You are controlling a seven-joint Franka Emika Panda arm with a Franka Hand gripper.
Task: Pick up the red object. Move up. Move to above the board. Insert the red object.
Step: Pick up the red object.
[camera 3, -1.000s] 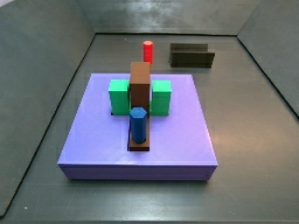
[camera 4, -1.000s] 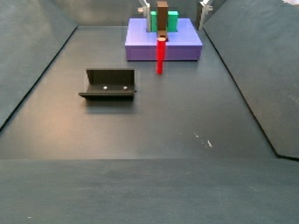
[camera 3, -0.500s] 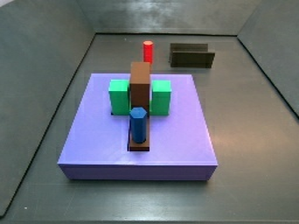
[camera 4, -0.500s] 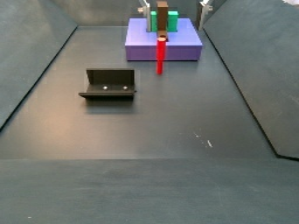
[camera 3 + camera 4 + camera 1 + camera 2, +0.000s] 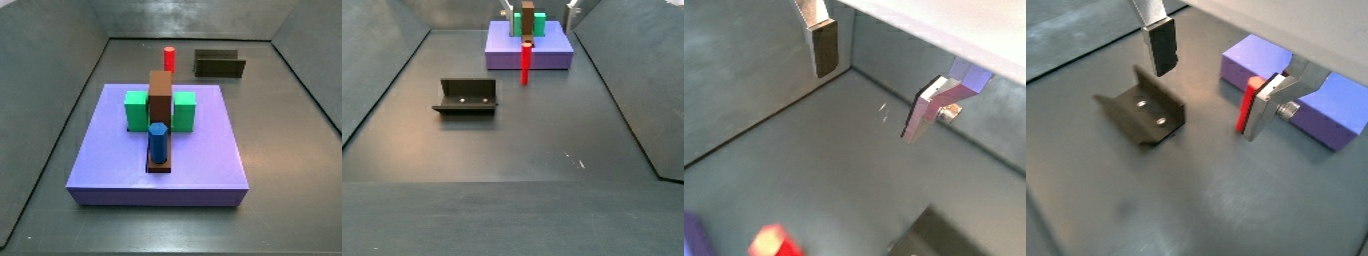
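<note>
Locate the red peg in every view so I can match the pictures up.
Wrist view: the red object is a blurred red patch at the frame's edge, away from the open end effector.
Wrist view: it stands upright beside one finger, before the purple slab.
Side view: upright behind the board, beside the fixture.
Side view: upright before the slab.
Shared landmark: the purple slab.

The red object (image 5: 525,64), a thin bright-red peg, stands upright on the floor just in front of the purple slab (image 5: 549,55). The board (image 5: 160,110), a narrow brown plank, stands upright on that slab between green blocks (image 5: 136,111). The gripper (image 5: 1213,80) hangs open above the floor, the peg (image 5: 1245,106) beside one finger.
</note>
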